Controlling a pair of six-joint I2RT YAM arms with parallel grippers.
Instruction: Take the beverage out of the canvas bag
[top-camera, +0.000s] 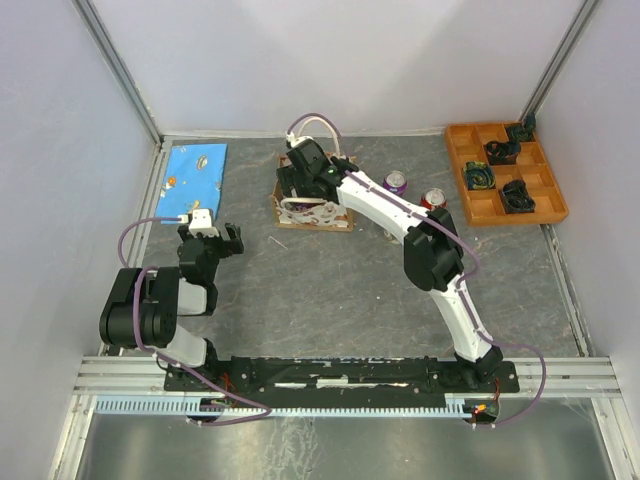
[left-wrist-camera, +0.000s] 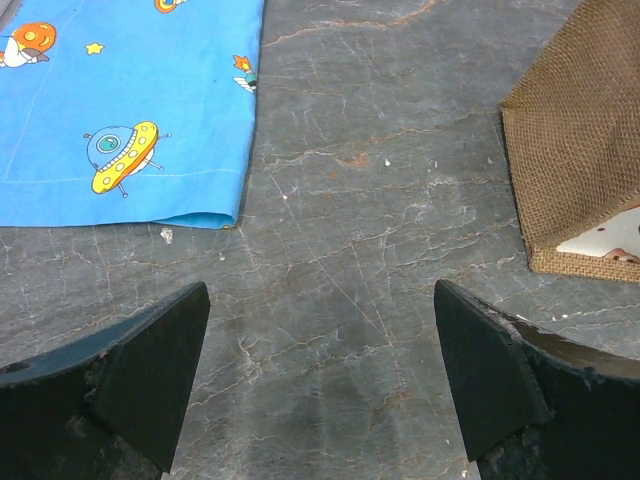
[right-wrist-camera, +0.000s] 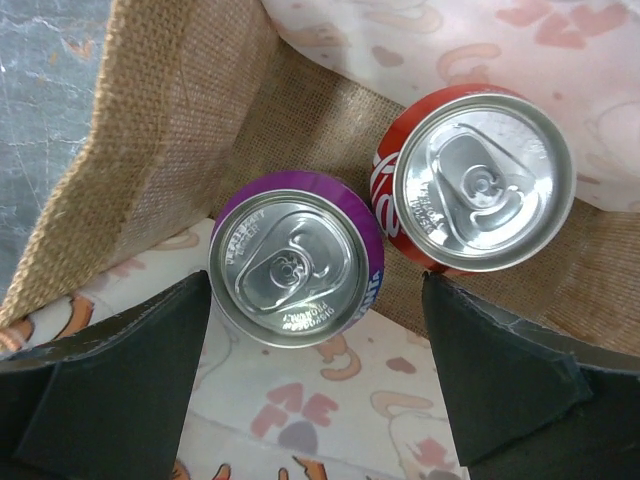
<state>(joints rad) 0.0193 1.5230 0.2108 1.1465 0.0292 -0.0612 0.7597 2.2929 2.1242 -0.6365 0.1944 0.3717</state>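
Top view: canvas bag upright at mid-back of the table, cream handles up. Right gripper down over the bag's mouth, jaws not readable from here. Just right of the bag, out on the table: loose purple can and loose red can, both upright, close together. Orange tray at far right with dark bits in its compartments. Blue cloth flat at far left. Left gripper low near the left side, well apart from the bag

Left wrist: left gripper spread wide, holding nothing, bare table between the fingers. Blue cloth with flying-saucer print upper left, burlap corner of the bag at right edge

Right wrist: looking straight down into the bag. Two beverages inside, upright, side by side and touching or nearly so: purple can and red can. Right gripper spread wide, gripping nothing, fingers either side of and below the purple can, contact not seen
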